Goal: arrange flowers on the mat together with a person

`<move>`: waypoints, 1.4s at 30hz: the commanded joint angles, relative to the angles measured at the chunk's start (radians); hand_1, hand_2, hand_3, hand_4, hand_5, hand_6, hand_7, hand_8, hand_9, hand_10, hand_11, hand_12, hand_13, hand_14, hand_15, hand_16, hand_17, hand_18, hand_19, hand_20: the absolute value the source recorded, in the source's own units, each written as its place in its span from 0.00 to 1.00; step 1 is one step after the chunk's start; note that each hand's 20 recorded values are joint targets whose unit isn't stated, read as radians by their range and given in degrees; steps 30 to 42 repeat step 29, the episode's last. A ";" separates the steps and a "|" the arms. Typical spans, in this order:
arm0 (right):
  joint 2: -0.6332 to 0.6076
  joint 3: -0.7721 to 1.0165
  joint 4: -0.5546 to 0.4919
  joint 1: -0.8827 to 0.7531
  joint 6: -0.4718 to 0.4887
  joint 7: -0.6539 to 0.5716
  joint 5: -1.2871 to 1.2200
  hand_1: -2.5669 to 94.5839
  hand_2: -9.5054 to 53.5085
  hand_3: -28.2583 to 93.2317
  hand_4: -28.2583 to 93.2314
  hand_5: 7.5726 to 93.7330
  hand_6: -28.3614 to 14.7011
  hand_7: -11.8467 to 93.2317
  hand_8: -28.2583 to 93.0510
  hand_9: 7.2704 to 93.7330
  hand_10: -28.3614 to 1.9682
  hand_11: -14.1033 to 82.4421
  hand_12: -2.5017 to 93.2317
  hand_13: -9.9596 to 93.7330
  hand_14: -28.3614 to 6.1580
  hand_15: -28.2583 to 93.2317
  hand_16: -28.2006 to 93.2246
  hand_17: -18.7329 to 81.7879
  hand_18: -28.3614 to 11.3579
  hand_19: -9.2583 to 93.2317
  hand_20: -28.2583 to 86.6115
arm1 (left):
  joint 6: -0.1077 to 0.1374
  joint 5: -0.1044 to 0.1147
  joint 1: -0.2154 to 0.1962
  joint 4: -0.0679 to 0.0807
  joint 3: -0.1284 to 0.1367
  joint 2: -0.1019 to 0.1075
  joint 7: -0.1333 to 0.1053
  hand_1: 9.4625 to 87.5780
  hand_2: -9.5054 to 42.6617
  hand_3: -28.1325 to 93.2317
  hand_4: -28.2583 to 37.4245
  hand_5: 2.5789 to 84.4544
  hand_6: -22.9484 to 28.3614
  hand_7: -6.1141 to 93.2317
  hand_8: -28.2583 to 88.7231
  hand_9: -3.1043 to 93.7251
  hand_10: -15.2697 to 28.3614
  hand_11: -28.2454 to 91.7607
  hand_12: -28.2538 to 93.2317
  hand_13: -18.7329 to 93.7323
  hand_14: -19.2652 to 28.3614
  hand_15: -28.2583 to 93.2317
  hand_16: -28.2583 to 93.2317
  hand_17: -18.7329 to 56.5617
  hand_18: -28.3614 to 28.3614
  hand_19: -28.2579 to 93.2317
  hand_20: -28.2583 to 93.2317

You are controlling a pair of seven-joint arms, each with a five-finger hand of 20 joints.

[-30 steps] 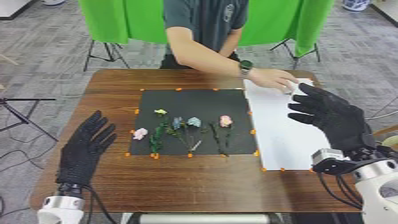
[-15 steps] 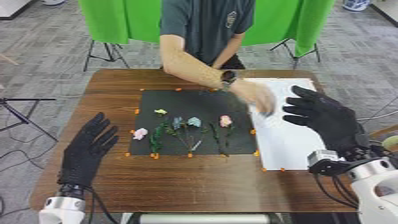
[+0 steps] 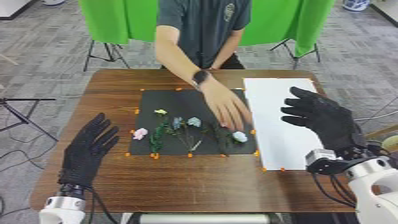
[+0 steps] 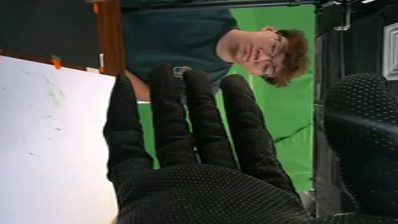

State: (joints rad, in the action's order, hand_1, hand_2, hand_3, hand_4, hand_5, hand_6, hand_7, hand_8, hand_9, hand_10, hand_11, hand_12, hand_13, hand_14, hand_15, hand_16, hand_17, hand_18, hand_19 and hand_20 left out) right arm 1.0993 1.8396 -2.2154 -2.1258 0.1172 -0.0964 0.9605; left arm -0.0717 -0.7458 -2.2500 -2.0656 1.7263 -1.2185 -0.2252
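Heads up, your right hand (image 3: 330, 117) is empty with its fingers loose over the counter's (image 3: 169, 187) right edge, and your left hand (image 3: 87, 147) is just as relaxed by the left edge, while the flowers lie on the dark mat (image 3: 182, 98) mid-counter. The person's hand (image 3: 224, 102) is down over the mat's right part, fingertips beside the white flower (image 3: 239, 136), so if you swing your right arm in now you'd probably bump them, and a low sweep could drag those thin, likely loose stems out of line.
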 commanded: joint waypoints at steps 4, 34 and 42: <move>0.001 -0.011 -0.005 0.008 0.002 0.003 0.012 0.18 0.23 0.92 0.04 0.37 0.52 0.22 0.17 0.37 0.44 0.27 0.26 0.41 0.40 0.42 0.45 0.26 0.15 0.54 0.49 | 0.001 0.002 -0.004 0.006 -0.008 -0.004 -0.002 0.23 0.18 0.80 0.07 0.32 0.50 0.28 0.15 0.26 0.59 0.40 0.36 0.35 0.68 0.41 0.26 0.12 0.86 0.58 0.32; 0.018 -0.049 0.010 0.012 0.021 0.004 0.044 0.18 0.22 0.92 0.04 0.37 0.52 0.23 0.17 0.38 0.44 0.27 0.27 0.42 0.40 0.42 0.45 0.27 0.15 0.54 0.49 | 0.013 0.004 -0.046 -0.016 0.025 -0.016 -0.002 0.23 0.18 0.80 0.07 0.31 0.50 0.27 0.15 0.26 0.59 0.40 0.36 0.35 0.68 0.40 0.27 0.12 0.86 0.57 0.32; 0.018 -0.049 0.010 0.012 0.021 0.004 0.044 0.18 0.22 0.92 0.04 0.37 0.52 0.23 0.17 0.38 0.44 0.27 0.27 0.42 0.40 0.42 0.45 0.27 0.15 0.54 0.49 | 0.013 0.004 -0.046 -0.016 0.025 -0.016 -0.002 0.23 0.18 0.80 0.07 0.31 0.50 0.27 0.15 0.26 0.59 0.40 0.36 0.35 0.68 0.40 0.27 0.12 0.86 0.57 0.32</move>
